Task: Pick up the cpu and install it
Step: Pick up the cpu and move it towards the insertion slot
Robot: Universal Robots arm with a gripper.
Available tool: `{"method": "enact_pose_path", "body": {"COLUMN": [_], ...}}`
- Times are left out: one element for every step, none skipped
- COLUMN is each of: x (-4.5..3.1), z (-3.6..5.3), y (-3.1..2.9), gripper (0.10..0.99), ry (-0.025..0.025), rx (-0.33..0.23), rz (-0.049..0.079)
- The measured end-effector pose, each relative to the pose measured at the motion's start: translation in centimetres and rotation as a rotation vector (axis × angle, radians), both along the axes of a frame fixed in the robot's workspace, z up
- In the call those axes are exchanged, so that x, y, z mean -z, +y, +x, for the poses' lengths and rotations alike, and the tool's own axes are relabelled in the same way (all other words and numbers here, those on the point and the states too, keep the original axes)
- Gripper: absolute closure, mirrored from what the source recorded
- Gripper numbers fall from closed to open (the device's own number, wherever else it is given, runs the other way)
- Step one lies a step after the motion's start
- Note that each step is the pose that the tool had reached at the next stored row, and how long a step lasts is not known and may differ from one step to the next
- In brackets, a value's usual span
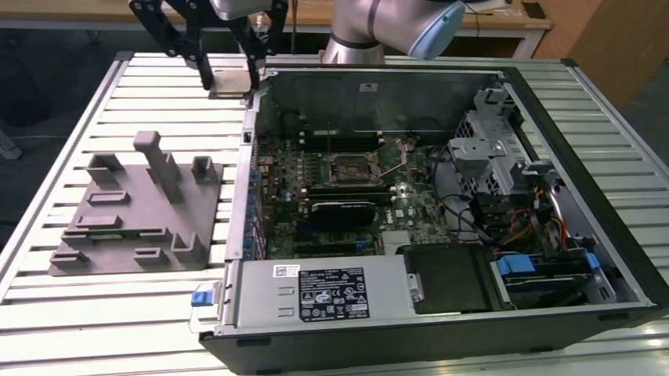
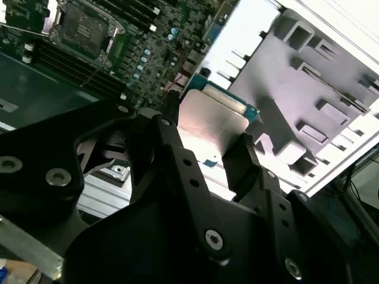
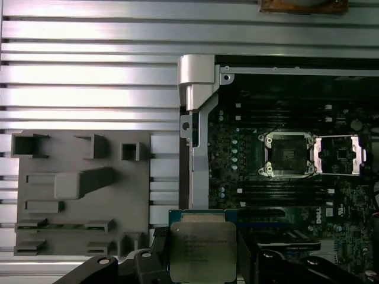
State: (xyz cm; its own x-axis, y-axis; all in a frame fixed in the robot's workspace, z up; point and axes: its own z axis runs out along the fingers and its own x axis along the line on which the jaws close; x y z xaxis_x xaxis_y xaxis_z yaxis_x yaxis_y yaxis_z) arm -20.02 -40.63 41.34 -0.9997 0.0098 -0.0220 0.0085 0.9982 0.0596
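Cpu (image 3: 203, 251), pinched by opposite edges in my gripper (image 2: 207, 133), looks light, stiff and fragile underneath; open socket (image 1: 350, 166) lies around four o'clock of it in the exterior view.

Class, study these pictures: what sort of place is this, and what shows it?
Probably a robotics lab workbench: a ribbed aluminium table, an open black desktop computer case with green motherboard, and a black gripper holding a silvery square cpu.

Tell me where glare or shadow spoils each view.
Exterior view: even light, the computer case interior darker than the table. Second wrist view: the table blown out white, pinkish sheen on the cpu. First wrist view: bright glare bands across the table.
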Motion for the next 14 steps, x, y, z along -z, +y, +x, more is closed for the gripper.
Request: {"method": "enact_pose_path", "body": {"x": [0.0,-0.01,-0.01,-0.01,0.0,0.0,0.0,0.0,0.0,0.0,0.0,0.0,0.0,0.0], "z": [0.37,0.74,1.13,1.49,1.83,2.17,2.51,2.84,3.17,3.53,3.85,4.18,4.52,4.88], "y": [0.0,0.0,0.0,0.0,0.0,0.0,0.0,0.0,0.0,0.0,0.0,0.0,0.0,0.0], "gripper": [0.545,0.545,0.545,0.545,0.545,0.545,0.545,0.545,0.545,0.545,0.545,0.545,0.545,0.545], "ry": [0.0001,0.0003,0.0004,0.0005,0.0005,0.0005,0.0006,0.0007,0.0008,0.0008,0.0009,0.001,0.001,0.0011], "rx": [0.0,0.0,0.0,0.0,0.0,0.0,0.0,0.0,0.0,0.0,0.0,0.0,0.0,0.0], "rz": [0.0,0.0,0.0,0.0,0.0,0.0,0.0,0.0,0.0,0.0,0.0,0.0,0.0,0.0]}}
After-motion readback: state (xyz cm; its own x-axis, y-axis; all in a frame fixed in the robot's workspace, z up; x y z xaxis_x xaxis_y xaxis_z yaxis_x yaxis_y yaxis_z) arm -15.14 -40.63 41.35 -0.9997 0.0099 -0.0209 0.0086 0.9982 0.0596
